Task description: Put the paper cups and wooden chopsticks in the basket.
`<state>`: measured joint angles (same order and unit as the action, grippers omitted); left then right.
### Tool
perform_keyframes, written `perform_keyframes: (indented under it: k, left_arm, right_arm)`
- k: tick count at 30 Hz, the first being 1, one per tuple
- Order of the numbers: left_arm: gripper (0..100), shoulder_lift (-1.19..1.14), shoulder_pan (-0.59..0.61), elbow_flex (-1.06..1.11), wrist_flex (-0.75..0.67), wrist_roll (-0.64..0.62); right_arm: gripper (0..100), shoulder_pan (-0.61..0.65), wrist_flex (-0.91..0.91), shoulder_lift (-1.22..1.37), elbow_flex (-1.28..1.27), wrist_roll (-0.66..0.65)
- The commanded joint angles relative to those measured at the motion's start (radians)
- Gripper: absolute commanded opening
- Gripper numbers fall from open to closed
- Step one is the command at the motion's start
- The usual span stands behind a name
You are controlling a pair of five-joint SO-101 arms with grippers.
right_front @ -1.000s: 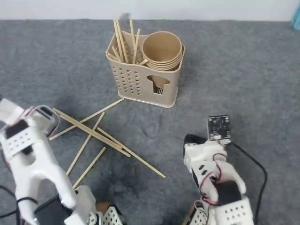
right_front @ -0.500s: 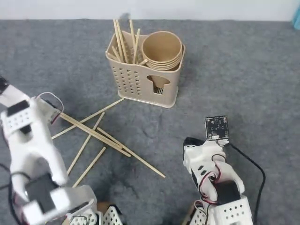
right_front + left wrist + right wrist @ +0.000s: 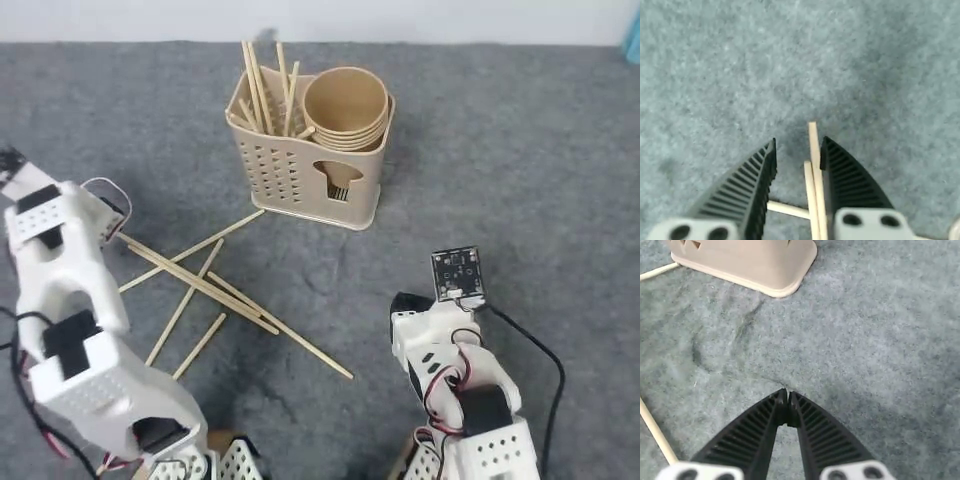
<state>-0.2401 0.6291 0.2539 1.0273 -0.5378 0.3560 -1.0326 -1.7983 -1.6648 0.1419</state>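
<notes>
Grey felt-like matting (image 3: 520, 150) covered the table. We found the beige perforated plastic basket (image 3: 300, 175) at the far side, already holding a stack of brown paper cups (image 3: 345, 105) and several upright wooden chopsticks (image 3: 262, 85). More pale wooden chopsticks (image 3: 200, 285) lay loose in a crossed heap between basket and left arm. The left gripper (image 3: 797, 145) stood spread, straddling two stick ends (image 3: 814, 150) – these lay close against one finger, long axes running back along the gripper's own line, not across the gap. The right gripper (image 3: 786, 395) was pressed together over bare matting, short of the basket. We judged the left arm nearer the heap – a closing there would likely take both tips.
</notes>
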Motion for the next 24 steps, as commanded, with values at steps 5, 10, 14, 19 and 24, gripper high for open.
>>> perform_keyframes:
  k: [5, 10, 14, 19, 24]
  left_arm:
    - [14, 0.008, -0.058, -0.039, -0.002, -0.043]
    - [14, 0.008, -0.06, -0.042, -0.003, -0.094]
    - [14, -0.014, -0.057, -0.045, -0.005, -0.098]
    - [14, -0.12, -0.057, -0.124, 0.018, -0.121]
    - [14, -0.19, -0.058, -0.213, 0.078, -0.121]
  right_arm:
    - [0.8, -0.005, -0.008, 0.004, -0.02, -0.02]
    - [0.8, -0.005, -0.008, 0.004, -0.02, -0.023]
    - [0.8, -0.005, -0.022, -0.001, -0.02, -0.025]
    - [0.8, -0.004, -0.035, -0.005, -0.02, -0.026]
    - [0.8, -0.004, -0.038, -0.005, -0.02, -0.026]
